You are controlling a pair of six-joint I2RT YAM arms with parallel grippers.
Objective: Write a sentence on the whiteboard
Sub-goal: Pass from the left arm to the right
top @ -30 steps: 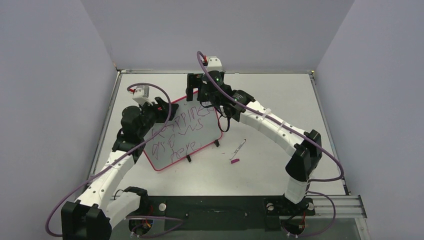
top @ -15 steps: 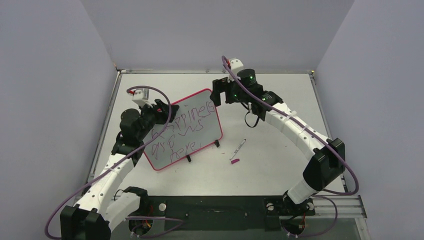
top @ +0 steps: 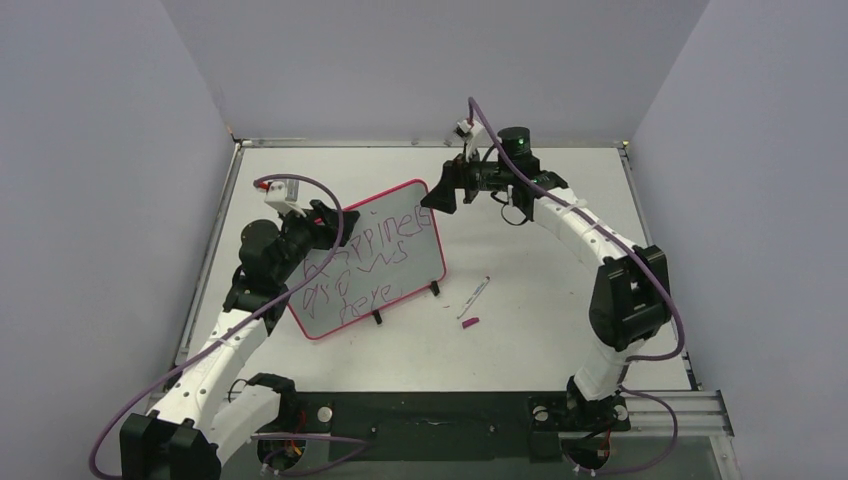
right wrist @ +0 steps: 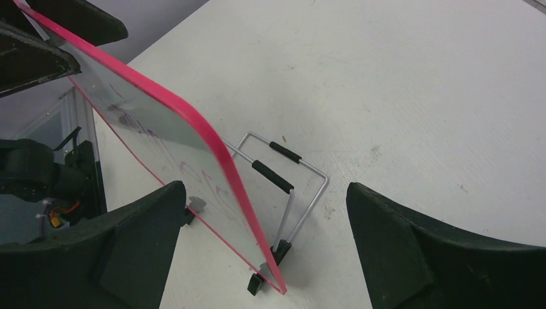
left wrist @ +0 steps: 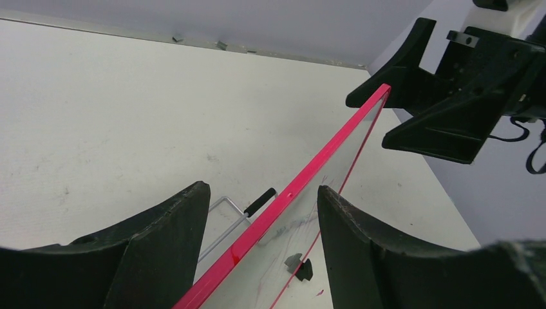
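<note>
The whiteboard (top: 400, 222), white with a red-pink frame, stands tilted on a wire stand left of the table's middle. The sentence (top: 352, 272) is in purple-magenta scrawl across its face, and faint strokes show in the right wrist view (right wrist: 201, 175). My left gripper (top: 318, 222) is open and straddles the board's upper left edge. In the left wrist view (left wrist: 261, 222) the red frame (left wrist: 335, 148) runs between the fingers with a gap on each side. My right gripper (top: 440, 193) is wide open and empty beside the board's upper right corner (right wrist: 193, 125).
An uncapped marker (top: 478, 293) and its magenta cap (top: 468, 322) lie on the table right of the board. The wire stand (right wrist: 302, 183) with black clips props the board from behind. Grey walls enclose the table on three sides.
My right arm has swung right and down, from over the board's top edge to beside its upper right corner. My left arm and the board have hardly moved.
</note>
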